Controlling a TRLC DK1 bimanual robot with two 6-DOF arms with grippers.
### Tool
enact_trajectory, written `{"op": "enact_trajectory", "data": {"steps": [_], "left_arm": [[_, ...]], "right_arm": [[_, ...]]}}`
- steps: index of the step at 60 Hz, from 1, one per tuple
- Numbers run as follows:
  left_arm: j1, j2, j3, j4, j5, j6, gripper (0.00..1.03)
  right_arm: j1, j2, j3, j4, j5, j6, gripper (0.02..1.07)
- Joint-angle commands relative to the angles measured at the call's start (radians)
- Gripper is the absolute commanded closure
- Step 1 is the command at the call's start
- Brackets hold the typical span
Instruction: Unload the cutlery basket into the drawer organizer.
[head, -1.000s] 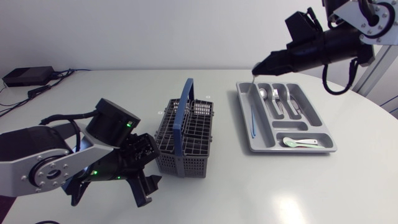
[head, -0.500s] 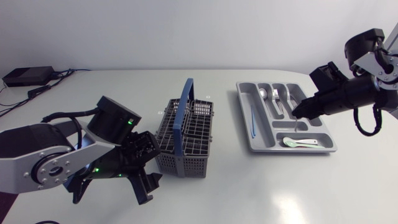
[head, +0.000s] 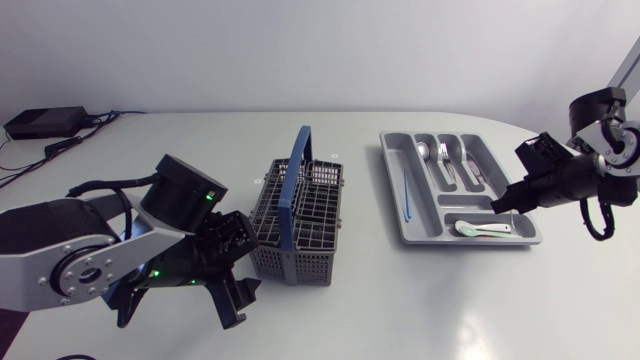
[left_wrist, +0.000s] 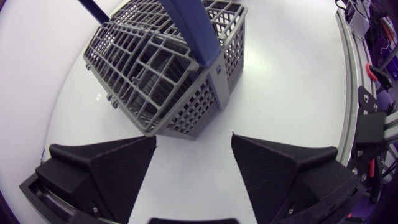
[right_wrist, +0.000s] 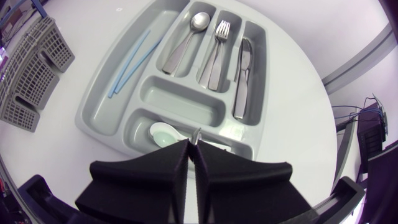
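The grey cutlery basket (head: 312, 215) with its blue handle (head: 297, 170) stands left of the middle; no cutlery shows in its cells (left_wrist: 155, 74). My left gripper (head: 238, 303) hangs open above the table just before the basket, fingers apart (left_wrist: 194, 140). The grey drawer organizer (head: 392, 182) holds blue sticks (right_wrist: 127, 62), a spoon (right_wrist: 186, 38), a fork (right_wrist: 216, 48), a knife (right_wrist: 242, 78) and a pale green spoon (right_wrist: 163, 132). My right gripper (head: 498, 205) hangs low over the organizer's near right part, shut on a thin metal utensil whose tip (right_wrist: 198, 134) pokes out between the fingers.
White table with a curved edge to the right of the organizer. A black box with cables (head: 45, 122) lies at the far left corner. Bare table lies between basket and organizer.
My right arm swung from above the organizer's far left corner across to its near right side and came down, still gripping the thin utensil. The left arm stayed put.
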Motion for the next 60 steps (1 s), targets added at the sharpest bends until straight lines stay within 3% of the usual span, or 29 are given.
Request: {"op": "enact_trajectory", "data": {"steps": [1, 24, 32, 40, 44, 50, 60], "left_arm": [[-0.013, 0.012, 0.023, 0.009, 0.000, 0.002, 0.20], [-0.024, 0.014, 0.018, 0.009, 0.000, -0.012, 0.20], [-0.024, 0.012, 0.017, 0.005, 0.000, -0.014, 0.20], [-0.030, 0.012, 0.017, 0.004, -0.001, -0.020, 0.20], [-0.030, 0.012, 0.018, 0.004, -0.003, -0.020, 0.20], [-0.030, 0.012, 0.017, 0.004, -0.006, -0.020, 0.20], [-0.022, 0.011, 0.011, 0.004, -0.007, -0.020, 0.20]], "right_arm": [[-0.003, 0.038, -0.038, 0.034, 0.030, -0.014, 1.01], [0.058, 0.170, -0.076, 0.130, 0.079, 0.038, 0.98], [0.112, 0.196, -0.095, 0.147, 0.077, 0.070, 0.77], [0.156, 0.187, -0.124, 0.156, 0.077, 0.084, 0.44], [0.155, 0.151, -0.122, 0.138, 0.074, 0.084, 0.32], [0.146, 0.039, -0.121, 0.103, 0.072, 0.070, 0.23], [0.141, -0.154, -0.050, -0.043, -0.053, 0.056, 0.23]]}}
